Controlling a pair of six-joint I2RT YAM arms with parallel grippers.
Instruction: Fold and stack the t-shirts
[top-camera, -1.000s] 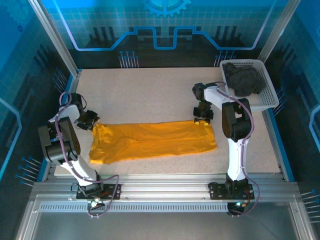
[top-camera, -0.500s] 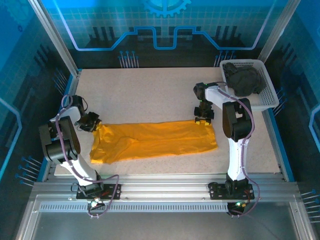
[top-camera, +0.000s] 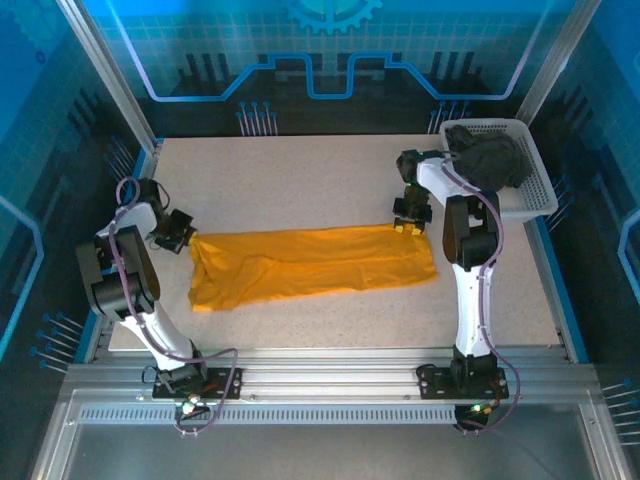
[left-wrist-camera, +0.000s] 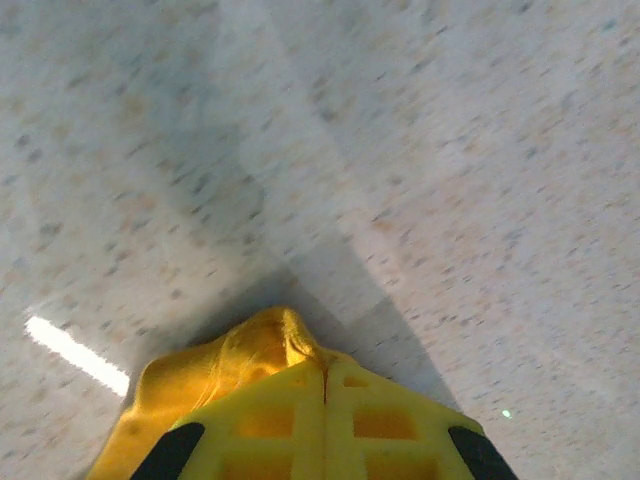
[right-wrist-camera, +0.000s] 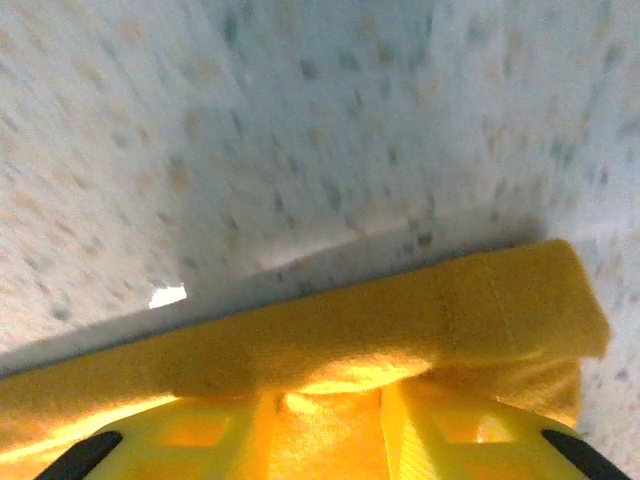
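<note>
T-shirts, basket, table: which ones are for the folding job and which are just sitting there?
For the job: orange t-shirt, laid flat, left end pinched by the left gripper; grey t-shirt, bunched up.
Just there: white basket holding the grey one; table.

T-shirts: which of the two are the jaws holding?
The mustard-orange t-shirt, spread on the table, pinched at the left end; the dark grey t-shirt sits crumpled in the basket.

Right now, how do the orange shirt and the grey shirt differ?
The orange shirt lies stretched flat on the table; the grey shirt sits bunched in the basket.
The orange shirt is pinched at the left end by the left end effector; the grey shirt is untouched.
Shared: neither is stacked yet.
</note>
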